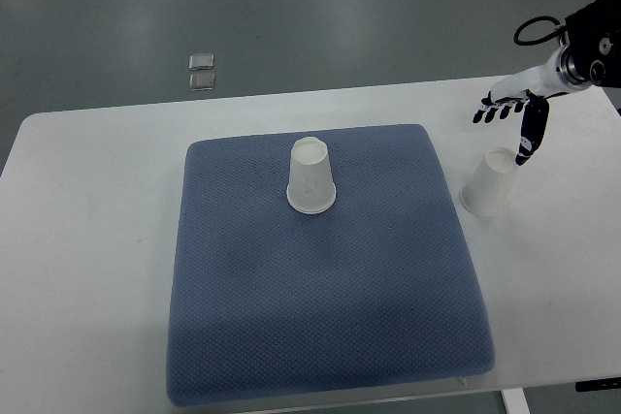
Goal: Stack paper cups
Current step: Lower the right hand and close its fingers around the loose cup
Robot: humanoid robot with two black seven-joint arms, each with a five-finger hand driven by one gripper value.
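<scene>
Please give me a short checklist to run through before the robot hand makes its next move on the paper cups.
1. Right robot hand holds nothing, fingers spread: ok.
2. Hand close to the cup on the table, just above it: ok.
3. That cup upside down, off the blue mat: ok.
4. Cup on the mat upside down and unobstructed, ready to be stacked on: ok.
5. Hand touching the near cup: cannot tell.
6. Left arm position: cannot tell, out of view.

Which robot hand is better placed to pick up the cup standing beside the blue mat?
The right robot hand, probably. Its open fingers hang just above the paper cup on the white table, right of the blue mat. No left arm is visible.
</scene>
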